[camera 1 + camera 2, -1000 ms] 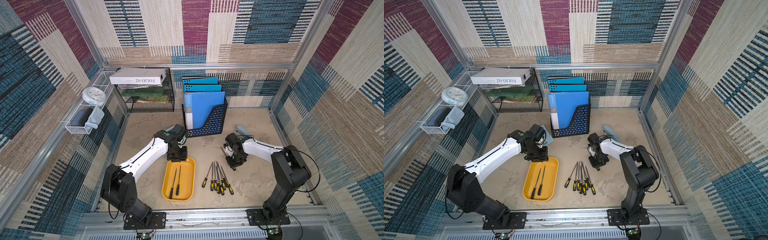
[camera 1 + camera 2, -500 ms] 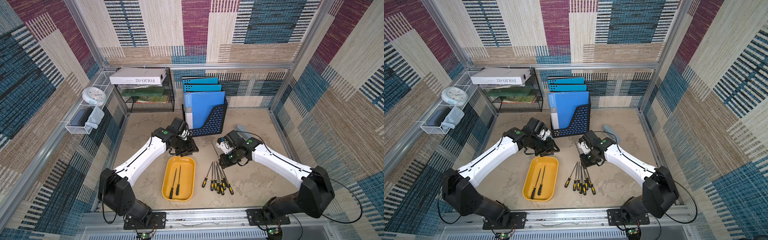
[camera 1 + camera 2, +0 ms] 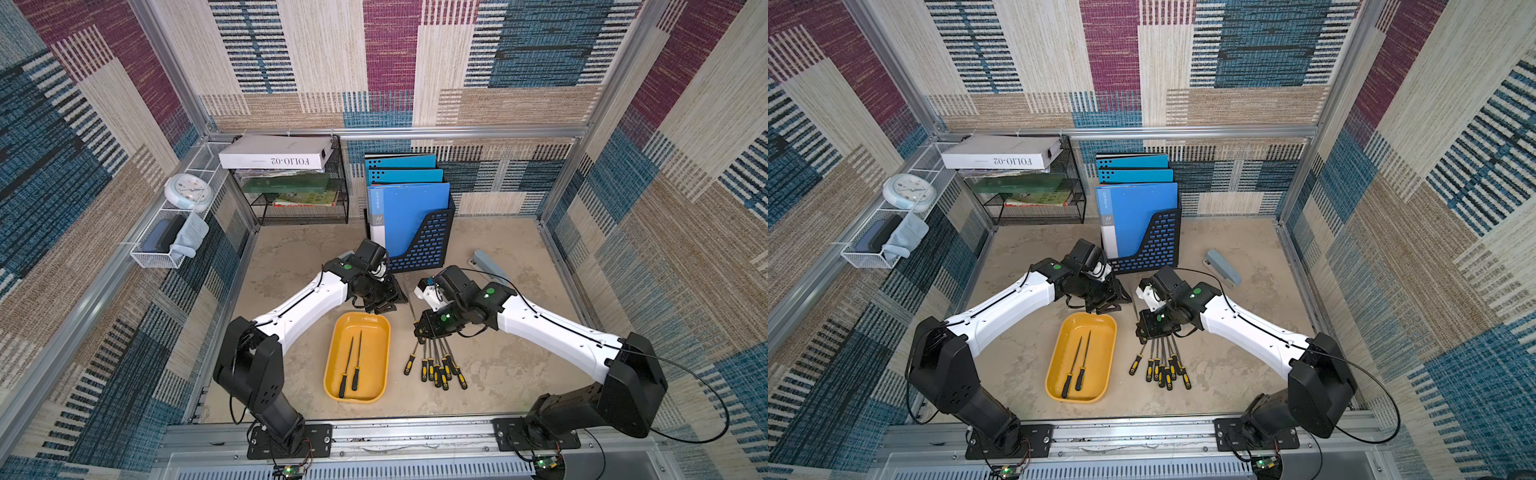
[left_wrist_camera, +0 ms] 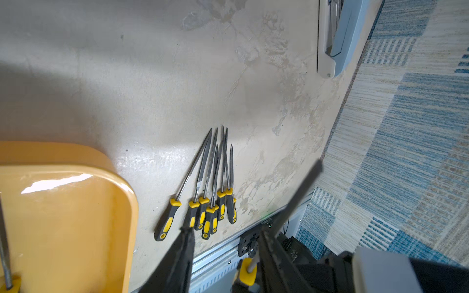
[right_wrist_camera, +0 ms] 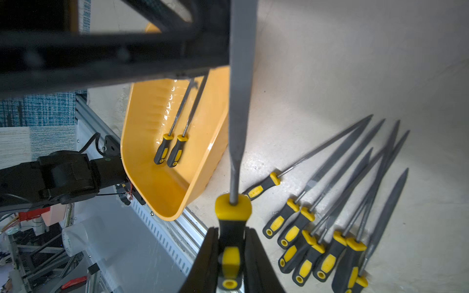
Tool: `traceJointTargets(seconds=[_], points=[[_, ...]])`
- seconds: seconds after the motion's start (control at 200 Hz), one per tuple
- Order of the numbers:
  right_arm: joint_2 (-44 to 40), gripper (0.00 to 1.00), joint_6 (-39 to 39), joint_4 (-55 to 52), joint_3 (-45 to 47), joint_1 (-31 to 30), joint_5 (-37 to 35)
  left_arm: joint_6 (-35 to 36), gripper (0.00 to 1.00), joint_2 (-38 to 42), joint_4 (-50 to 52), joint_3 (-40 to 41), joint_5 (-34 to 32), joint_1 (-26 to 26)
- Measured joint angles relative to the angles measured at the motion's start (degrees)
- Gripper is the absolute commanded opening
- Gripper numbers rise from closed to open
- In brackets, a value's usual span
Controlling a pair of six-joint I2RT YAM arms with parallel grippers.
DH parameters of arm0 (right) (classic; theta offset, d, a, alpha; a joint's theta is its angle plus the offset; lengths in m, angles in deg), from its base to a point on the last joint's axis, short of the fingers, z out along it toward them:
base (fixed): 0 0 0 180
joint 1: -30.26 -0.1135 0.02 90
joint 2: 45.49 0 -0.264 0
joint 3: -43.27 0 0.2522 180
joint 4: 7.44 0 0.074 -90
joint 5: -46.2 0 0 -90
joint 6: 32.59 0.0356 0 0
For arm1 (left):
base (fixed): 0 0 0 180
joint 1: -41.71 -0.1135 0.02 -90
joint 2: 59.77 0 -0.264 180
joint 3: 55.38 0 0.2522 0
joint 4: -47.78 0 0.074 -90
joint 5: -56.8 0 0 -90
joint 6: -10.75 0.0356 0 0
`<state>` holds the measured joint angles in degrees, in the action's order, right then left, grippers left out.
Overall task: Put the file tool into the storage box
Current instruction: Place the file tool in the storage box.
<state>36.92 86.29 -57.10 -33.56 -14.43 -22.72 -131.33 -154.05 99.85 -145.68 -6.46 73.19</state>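
I'm counting one tray point(image 3: 376, 353), two files point(image 3: 355, 380) lying in it, one file point(image 5: 241, 101) sitting in my right pincer point(image 5: 231, 230), and seven or eight loose files point(image 5: 327, 256) bunching together.

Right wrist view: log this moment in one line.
right end effector: shut on file handle | left end effector: open, near file | storage box: two files inside | loose files: on table

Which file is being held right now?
The file gripped by its handle in the right end effector; two others lie in the storage box, the rest on the table.
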Motion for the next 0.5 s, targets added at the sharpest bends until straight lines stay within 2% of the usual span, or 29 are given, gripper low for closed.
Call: traceJointTargets(seconds=[0.501], points=[[3.52, 0.15, 3.43, 4.35, 1.81, 0.07, 3.02, 0.07, 0.41, -0.02, -1.77, 1.57, -0.13, -0.04]])
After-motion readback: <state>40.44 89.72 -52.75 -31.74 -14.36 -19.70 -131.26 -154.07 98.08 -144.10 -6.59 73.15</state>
